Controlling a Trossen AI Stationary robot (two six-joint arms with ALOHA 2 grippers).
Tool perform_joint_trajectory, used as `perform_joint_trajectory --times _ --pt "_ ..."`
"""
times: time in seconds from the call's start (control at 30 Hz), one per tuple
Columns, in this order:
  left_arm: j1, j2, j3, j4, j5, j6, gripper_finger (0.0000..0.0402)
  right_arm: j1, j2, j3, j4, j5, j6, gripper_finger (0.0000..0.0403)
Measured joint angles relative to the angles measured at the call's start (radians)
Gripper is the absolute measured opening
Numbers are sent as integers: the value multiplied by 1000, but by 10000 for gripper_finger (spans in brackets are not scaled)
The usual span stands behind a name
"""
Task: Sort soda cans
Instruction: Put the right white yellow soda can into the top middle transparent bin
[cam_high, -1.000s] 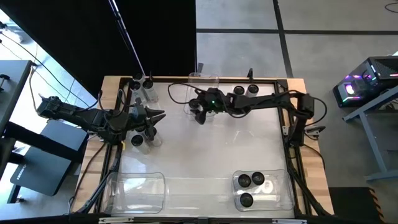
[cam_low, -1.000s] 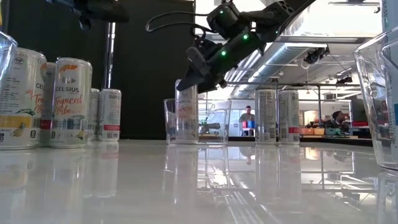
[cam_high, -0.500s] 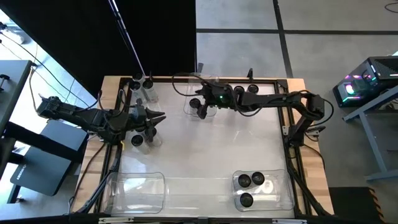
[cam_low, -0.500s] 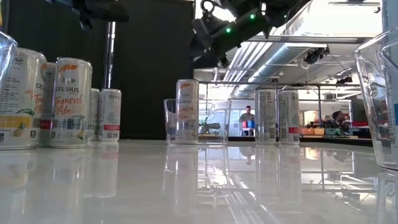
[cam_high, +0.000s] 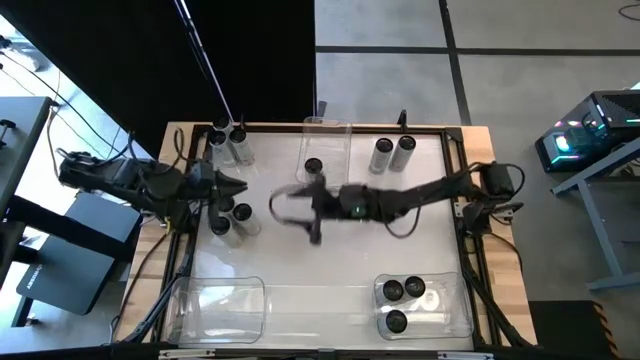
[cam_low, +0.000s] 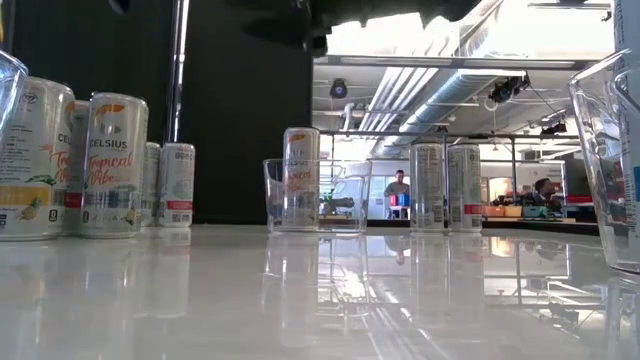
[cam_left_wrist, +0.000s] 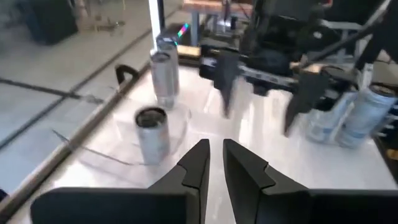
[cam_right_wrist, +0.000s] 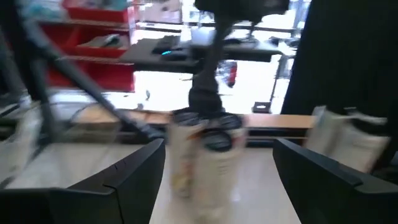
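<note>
The right pincer (cam_high: 312, 205) hangs splayed and empty over the bench middle, facing nine o'clock, probably heading for the cluster of small silver-sided, dark-topped soda cans (cam_high: 229, 217) there. The left pincer (cam_high: 236, 187) is rising and drawing back above that cluster, its fingers (cam_left_wrist: 200, 163) nearly together, nothing between them. One can (cam_high: 313, 167) stands in a clear rectangular plastic bin (cam_high: 325, 128) at twelve o'clock, three in another bin (cam_high: 460, 310) at five o'clock, which suggests sorting is partly done. An empty clear bin (cam_high: 222, 310) sits at seven o'clock. The glossy white bench (cam_high: 330, 260) mirrors the cans; beyond lies a workshop with ceiling ducts (cam_low: 440, 85).
</note>
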Motion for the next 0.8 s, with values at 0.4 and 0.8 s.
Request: perform_joint_trajectory --times 0.4,0.8 --pt "-149 16 29 68 -55 27 1 109 219 52 372 -43 65 295" --pt "-190 104 102 -464 -3 -449 1 23 501 554 29 -93 -12 304"
